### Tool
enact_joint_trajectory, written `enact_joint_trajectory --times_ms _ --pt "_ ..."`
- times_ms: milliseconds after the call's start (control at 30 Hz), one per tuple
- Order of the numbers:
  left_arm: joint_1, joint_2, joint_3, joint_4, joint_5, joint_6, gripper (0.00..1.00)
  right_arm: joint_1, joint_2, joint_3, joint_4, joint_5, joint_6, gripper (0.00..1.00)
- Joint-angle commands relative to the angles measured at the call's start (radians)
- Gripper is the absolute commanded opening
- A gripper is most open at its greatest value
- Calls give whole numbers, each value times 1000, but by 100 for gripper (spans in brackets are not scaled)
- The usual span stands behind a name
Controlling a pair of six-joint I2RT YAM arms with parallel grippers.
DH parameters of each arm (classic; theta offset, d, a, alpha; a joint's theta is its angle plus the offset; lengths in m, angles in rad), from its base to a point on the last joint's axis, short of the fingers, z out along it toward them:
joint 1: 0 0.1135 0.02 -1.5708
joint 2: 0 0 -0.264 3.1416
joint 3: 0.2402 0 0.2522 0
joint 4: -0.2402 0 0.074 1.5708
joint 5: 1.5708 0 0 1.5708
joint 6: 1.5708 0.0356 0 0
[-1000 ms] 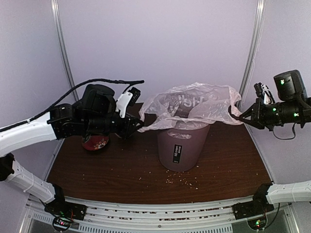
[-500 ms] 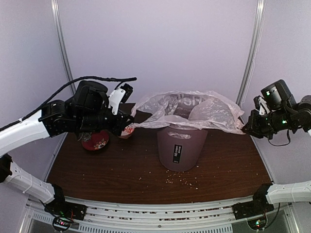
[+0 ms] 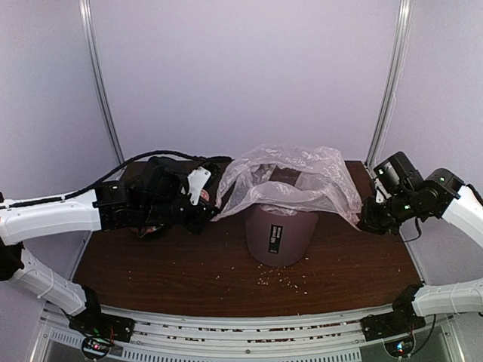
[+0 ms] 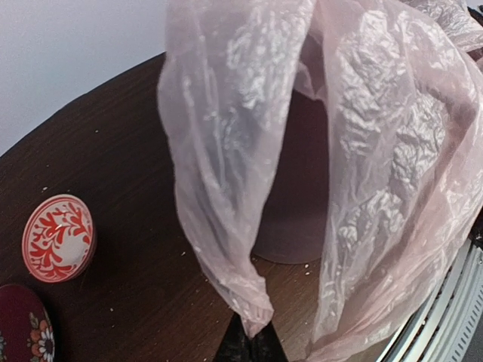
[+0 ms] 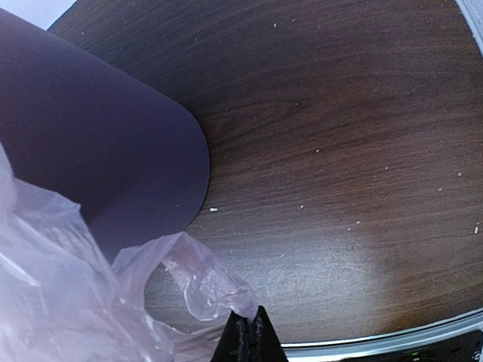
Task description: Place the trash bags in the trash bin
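Note:
The trash bag (image 3: 290, 177), thin and pale pink, is draped over the mouth of the mauve trash bin (image 3: 279, 234) in the middle of the table, spread between my two grippers. My left gripper (image 3: 214, 214) is at the bin's left side, shut on a twisted corner of the bag (image 4: 249, 151); the bin (image 4: 298, 211) shows behind the plastic above that gripper (image 4: 253, 339). My right gripper (image 3: 363, 222) is at the bin's right, shut on the bag's other corner (image 5: 192, 275). That gripper (image 5: 250, 322) hangs well above the wood, beside the bin's wall (image 5: 90, 151).
Two small bowls stand left of the bin: a red-and-white patterned bowl (image 4: 59, 237) and a dark red bowl (image 4: 21, 338); my left arm hides both in the top view. Crumbs (image 3: 283, 283) lie in front of the bin. Metal rails (image 3: 249, 332) run along the near edge.
Both grippers have come down from rim height to the bin's sides, each still holding its corner. The bag has dropped with them and now sags over the bin's mouth.

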Motion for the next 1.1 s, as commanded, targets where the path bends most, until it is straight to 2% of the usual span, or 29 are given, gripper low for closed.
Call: enact_joint_trajectory --times_ms 0,167,267,400,500,667,733,767,800,900,1067 --pt "3 21 2 187 110 3 0 -5 -37 12 33 -98 6 0" --pt "3 55 -31 163 10 8 0 -5 -54 -18 -31 -65 -12 0" --pt "4 83 -92 193 -66 17 0 -6 -44 -144 63 -73 -12 0" --pt "4 149 -138 318 -63 51 0 -6 18 -226 214 -63 -20 0" --pt "4 207 -77 318 -72 53 0 -5 79 -195 249 -51 -52 0" --pt "4 196 -36 319 -81 70 0 -6 110 -96 226 -34 -114 0" --pt "4 165 -36 295 -86 70 0 -6 91 -59 187 -38 -129 6" --pt "2 145 -39 278 -85 69 0 -6 72 -46 167 -45 -132 12" --pt "3 120 -44 258 -80 68 4 -6 47 -33 145 -50 -132 19" --pt "3 22 -60 174 -64 67 34 -5 -47 7 52 -55 -95 37" --pt "1 -144 -63 29 -48 75 65 -6 -129 96 -80 -98 -24 50"
